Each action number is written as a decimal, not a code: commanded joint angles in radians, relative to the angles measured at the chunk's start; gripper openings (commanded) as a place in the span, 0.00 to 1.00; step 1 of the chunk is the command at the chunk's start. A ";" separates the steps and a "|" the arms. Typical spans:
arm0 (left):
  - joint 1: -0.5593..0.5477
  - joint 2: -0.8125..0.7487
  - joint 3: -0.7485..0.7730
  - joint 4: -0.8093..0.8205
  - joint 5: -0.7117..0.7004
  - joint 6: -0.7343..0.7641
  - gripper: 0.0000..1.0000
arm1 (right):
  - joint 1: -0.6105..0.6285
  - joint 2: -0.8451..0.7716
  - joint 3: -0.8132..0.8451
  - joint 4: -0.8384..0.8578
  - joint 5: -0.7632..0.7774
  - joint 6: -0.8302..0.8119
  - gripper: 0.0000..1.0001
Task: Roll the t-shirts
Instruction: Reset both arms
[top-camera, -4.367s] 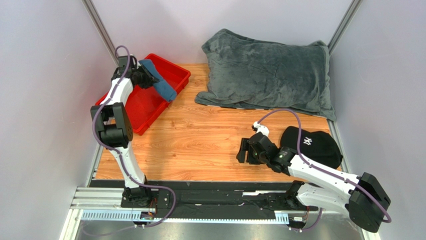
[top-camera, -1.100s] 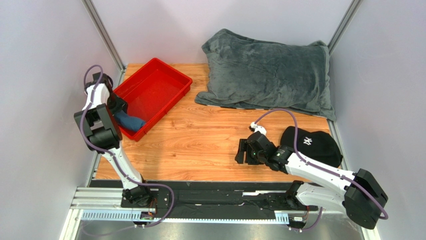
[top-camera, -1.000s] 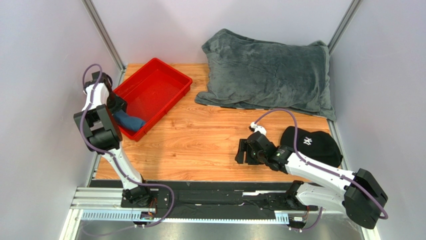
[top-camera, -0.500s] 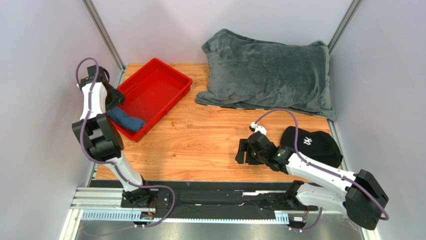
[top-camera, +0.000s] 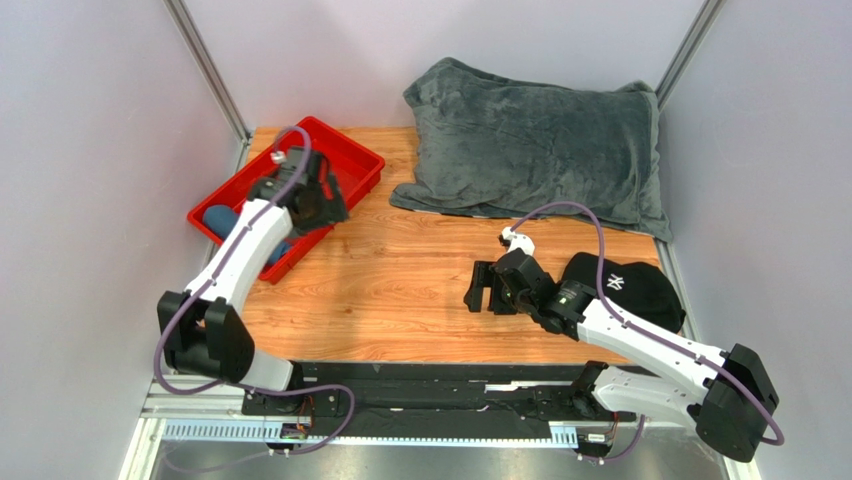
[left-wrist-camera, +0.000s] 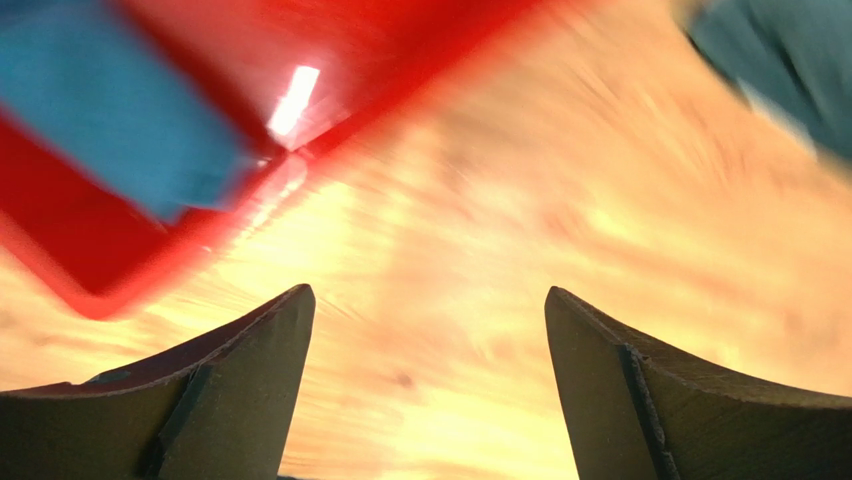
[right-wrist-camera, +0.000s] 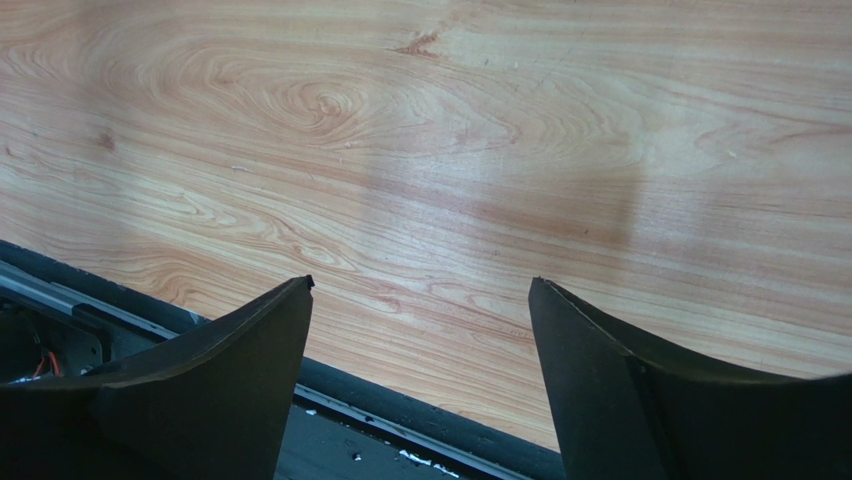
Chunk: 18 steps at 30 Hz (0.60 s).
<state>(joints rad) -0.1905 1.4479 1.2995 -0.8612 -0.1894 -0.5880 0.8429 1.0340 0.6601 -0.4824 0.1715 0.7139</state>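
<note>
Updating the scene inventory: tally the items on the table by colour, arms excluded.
Red: 1, tray
Teal-blue: 1, t-shirt, in the tray
Grey: 1, blanket
Black: 1, cap
Total: 4

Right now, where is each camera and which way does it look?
Top: above and behind the arms, looking down on the table; both arms show.
Left wrist: on the left gripper, looking down, blurry, at the red tray corner holding the blue t-shirt; two open fingers show.
Right wrist: on the right gripper, looking down at bare wood and the near rail; open fingers show.
Shared: top and left wrist both see tray and t-shirt.
</note>
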 joint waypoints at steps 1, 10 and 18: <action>-0.260 -0.119 -0.045 0.039 -0.036 0.054 0.96 | -0.005 -0.043 0.050 -0.035 0.054 -0.011 0.87; -0.552 -0.311 -0.216 0.079 -0.045 0.069 0.98 | -0.008 -0.120 0.058 -0.079 0.172 0.036 0.89; -0.553 -0.475 -0.316 0.162 0.041 0.111 0.99 | -0.013 -0.146 0.049 -0.087 0.255 0.097 0.91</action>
<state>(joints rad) -0.7414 1.0294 1.0103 -0.7864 -0.1852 -0.5179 0.8360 0.8955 0.6781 -0.5690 0.3546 0.7670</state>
